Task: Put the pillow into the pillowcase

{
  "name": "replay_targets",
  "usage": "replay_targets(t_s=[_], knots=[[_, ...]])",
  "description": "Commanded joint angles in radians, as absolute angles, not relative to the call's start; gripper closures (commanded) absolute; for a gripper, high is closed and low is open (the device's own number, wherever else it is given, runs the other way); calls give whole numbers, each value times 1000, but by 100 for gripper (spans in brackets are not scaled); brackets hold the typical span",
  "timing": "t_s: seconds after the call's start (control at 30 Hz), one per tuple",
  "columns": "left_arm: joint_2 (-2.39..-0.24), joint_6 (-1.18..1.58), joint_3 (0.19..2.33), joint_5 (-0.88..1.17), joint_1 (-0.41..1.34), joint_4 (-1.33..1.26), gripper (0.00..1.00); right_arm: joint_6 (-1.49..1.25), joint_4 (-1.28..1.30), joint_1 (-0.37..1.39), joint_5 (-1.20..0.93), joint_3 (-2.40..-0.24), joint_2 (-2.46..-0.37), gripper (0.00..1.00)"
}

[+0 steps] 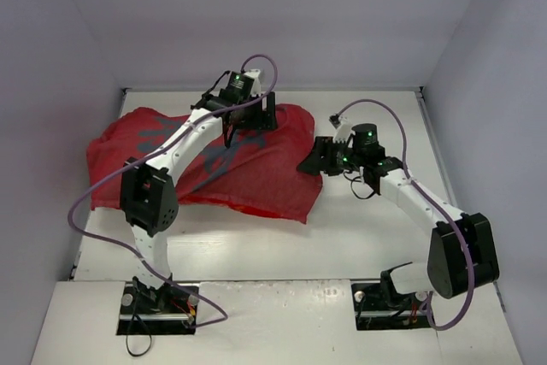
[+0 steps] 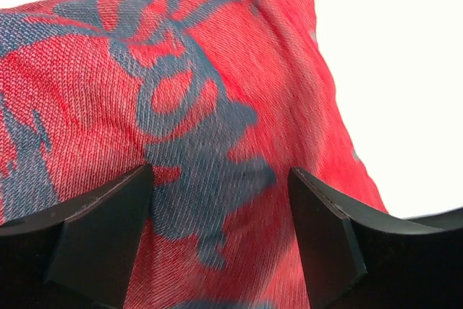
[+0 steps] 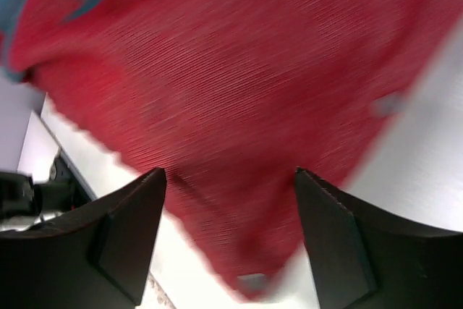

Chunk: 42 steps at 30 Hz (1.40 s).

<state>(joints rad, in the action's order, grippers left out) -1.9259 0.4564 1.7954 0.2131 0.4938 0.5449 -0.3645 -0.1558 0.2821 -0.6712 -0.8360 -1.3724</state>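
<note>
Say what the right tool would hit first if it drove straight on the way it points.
The pillowcase. In the wrist view the right tool stands open, and the red cloth fills the line straight ahead of it. It looks close, though the exact gap is unclear.

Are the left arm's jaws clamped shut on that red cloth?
No, the left wrist view shows the left jaws standing wide apart, the red pillowcase lying beyond the gap, unpinched.

pillowcase [image 1: 267, 184] fills the middle; bare table [image 1: 282, 250] runs along its near edge.
</note>
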Motion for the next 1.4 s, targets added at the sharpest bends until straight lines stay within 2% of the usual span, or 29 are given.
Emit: replay_targets(t_s=[0.0,0.13,0.17,0.27,0.37,0.43,0.63,0.7,0.73,0.77,0.8,0.83,1.07,1.17,1.27,1.37], knots=[[-1833,431,1879,217,485,480,29,-356,-190,340,-666,-882,-1304,31],[-1566,413,1731,-6,483,532,28,-368,-186,348,-585,-858,-1260,13],[-1516,423,1691,-117,482,547,27,-377,-183,348,-522,-847,-1250,10],[-1353,483,1516,-222,457,621,24,-417,-176,342,-380,-815,-1206,7],[-1237,557,1340,-189,391,657,23,-446,-173,328,-330,-775,-1174,9],[-1180,577,1266,-115,367,658,23,-442,-169,319,-371,-743,-1178,14],[-1105,541,1250,93,411,658,23,-399,-172,292,-500,-644,-1138,34],[-1120,569,1239,85,469,653,23,-396,-170,275,-503,-644,-1112,50],[-1132,599,1239,60,561,653,23,-399,-170,272,-486,-644,-1102,63],[-1150,613,1247,29,616,649,23,-402,-170,267,-462,-643,-1088,82],[-1201,623,1258,3,670,649,23,-405,-170,262,-439,-640,-1072,87],[-1228,641,1270,-58,757,650,23,-408,-170,250,-424,-637,-1072,89],[-1423,693,1374,-135,945,643,23,-426,-169,229,-494,-629,-1137,90],[-1501,696,1394,-138,991,621,23,-419,-170,227,-544,-643,-1173,100],[-1555,674,1425,-149,1028,618,23,-413,-170,232,-593,-670,-1203,100],[-1516,681,1425,-179,1031,618,23,-414,-161,229,-588,-737,-1171,100]])
